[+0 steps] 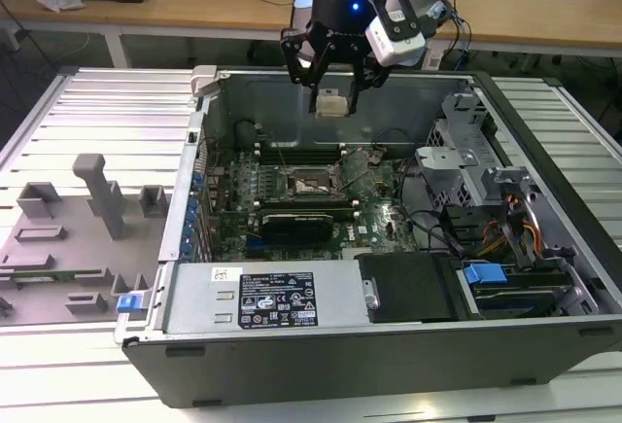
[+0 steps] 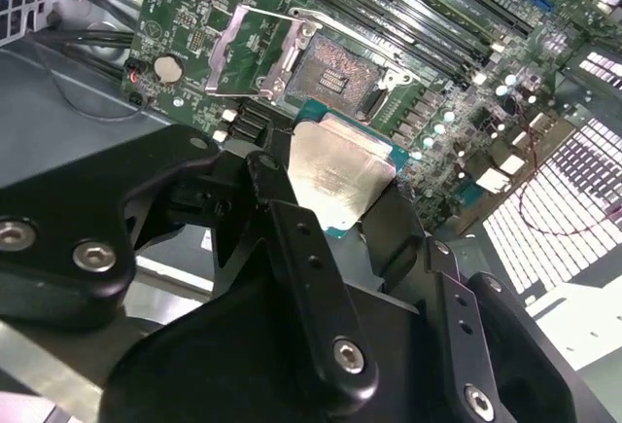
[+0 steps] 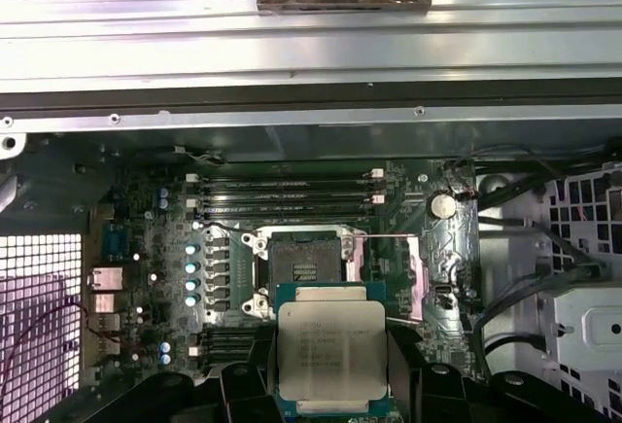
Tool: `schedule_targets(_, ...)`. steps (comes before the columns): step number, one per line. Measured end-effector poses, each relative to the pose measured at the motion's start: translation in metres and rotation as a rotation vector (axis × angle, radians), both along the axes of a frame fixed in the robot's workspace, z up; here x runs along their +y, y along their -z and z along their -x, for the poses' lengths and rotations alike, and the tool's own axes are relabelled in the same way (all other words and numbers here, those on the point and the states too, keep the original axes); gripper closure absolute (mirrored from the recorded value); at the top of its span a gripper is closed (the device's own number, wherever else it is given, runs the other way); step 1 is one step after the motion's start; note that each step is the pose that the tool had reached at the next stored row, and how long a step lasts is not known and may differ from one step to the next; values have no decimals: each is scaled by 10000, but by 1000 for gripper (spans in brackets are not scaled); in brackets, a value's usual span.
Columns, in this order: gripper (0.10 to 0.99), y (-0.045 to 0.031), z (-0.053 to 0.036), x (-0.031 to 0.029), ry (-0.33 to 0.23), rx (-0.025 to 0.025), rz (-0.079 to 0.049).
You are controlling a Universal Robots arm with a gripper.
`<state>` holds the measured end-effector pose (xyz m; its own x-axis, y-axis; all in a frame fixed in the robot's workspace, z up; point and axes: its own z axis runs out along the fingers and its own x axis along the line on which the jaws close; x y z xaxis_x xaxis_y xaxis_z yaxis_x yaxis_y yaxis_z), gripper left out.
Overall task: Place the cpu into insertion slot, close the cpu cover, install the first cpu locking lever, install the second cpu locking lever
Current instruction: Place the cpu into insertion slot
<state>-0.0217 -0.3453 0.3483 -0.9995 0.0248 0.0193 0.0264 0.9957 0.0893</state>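
The black multi-fingered claw (image 1: pixel 333 90) is clenched on the cpu (image 3: pixel 330 345), a small flat square chip with a silvery metal top and a green rim. Its dark fingers (image 2: pixel 277 199) pinch the chip by opposite edges, which leaves the metal face bare and roughly level, a hold that suits lowering it flat.

In the exterior view the chip hangs in the air above the open case, well clear of the green motherboard (image 1: pixel 379 219). The insertion slot (image 3: pixel 303 265), a square dark-framed socket with a pale contact field, shows past the chip's edge in both wrist views, so I judge the chip is not yet centred over it.

The cpu cover (image 2: pixel 243 53), a thin silvery-grey metal frame with a large window, stands swung open beside the socket and leaves the contacts exposed.

The dark grey computer case (image 1: pixel 389 374) lies on its side on the pale slatted metal surface (image 1: pixel 87 112), open face up, giving reach from above.
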Motion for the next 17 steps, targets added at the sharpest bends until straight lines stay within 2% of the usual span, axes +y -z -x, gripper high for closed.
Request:
schedule_targets(4, 545, 74, 0, 0, 0, 0, 0)
schedule_targets(6, 545, 143, 0, 0, 0, 0, 1)
schedule_targets(12, 545, 283, 2, 0, 1, 0, 0)
schedule_targets(17, 545, 394, 50, 7, -88, -16, 0)
